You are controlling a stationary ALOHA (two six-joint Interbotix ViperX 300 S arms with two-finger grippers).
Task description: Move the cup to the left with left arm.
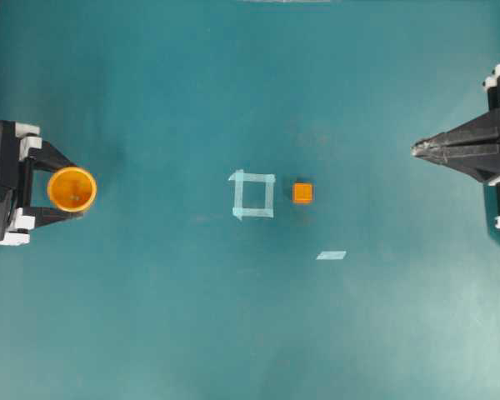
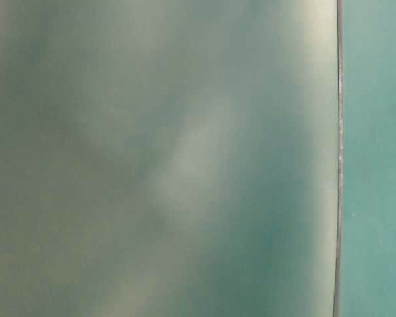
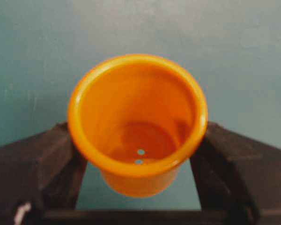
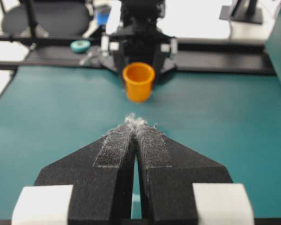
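The orange cup (image 1: 72, 189) stands upright at the far left of the table, seen as a ring from above. My left gripper (image 1: 71, 190) holds it, one black finger pressed against each side just under the rim. The left wrist view looks down into the cup (image 3: 138, 117), with the left gripper (image 3: 138, 138) closed on its sides and teal table showing below its base. From the right wrist view the cup (image 4: 138, 80) sits far across the table in front of the left arm. My right gripper (image 1: 417, 149) rests shut at the far right, its fingertips (image 4: 136, 124) together and holding nothing.
A small orange cube (image 1: 302, 192) lies near the table's middle, just right of a pale tape square (image 1: 252, 194). A short tape strip (image 1: 331, 255) lies nearer the front. A teal tape roll (image 4: 80, 45) sits beyond the table's far edge.
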